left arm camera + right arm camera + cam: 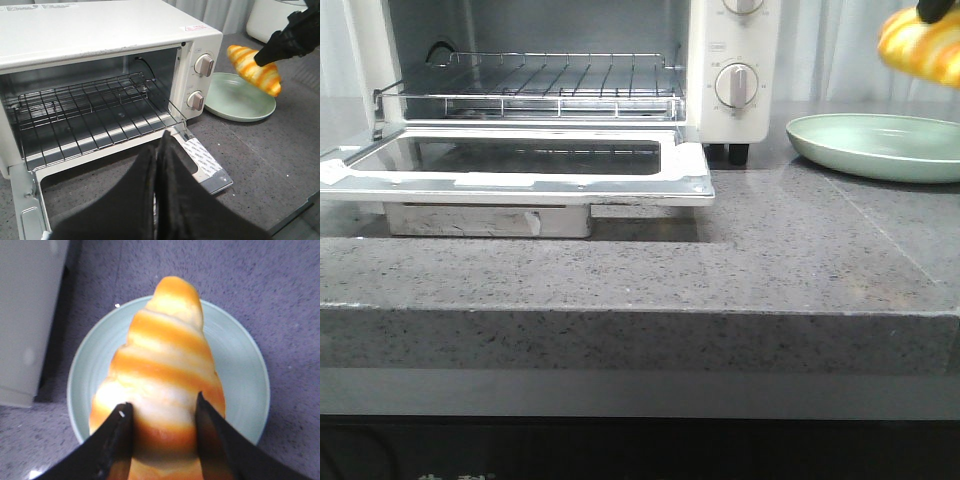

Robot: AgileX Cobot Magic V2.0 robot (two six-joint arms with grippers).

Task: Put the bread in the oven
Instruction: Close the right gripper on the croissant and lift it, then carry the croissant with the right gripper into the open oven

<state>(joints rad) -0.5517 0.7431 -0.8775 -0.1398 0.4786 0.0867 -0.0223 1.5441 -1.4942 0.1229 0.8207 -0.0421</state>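
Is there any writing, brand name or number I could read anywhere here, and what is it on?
No text here is sharp enough to quote.
Oven top: stickers, print too small.
Oven door: printed sheet, blurred.
Beside the knobs: small markings, unreadable.
Below the counter's front edge: pale characters, cut off.
Bread and plate: none.

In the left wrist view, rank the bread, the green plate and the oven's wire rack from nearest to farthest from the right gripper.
1. bread: clamped in the right gripper, lifted off the counter.
2. green plate: directly beneath the bread, beside the oven's knobs.
3. wire rack: inside the open oven, beyond the knob panel.
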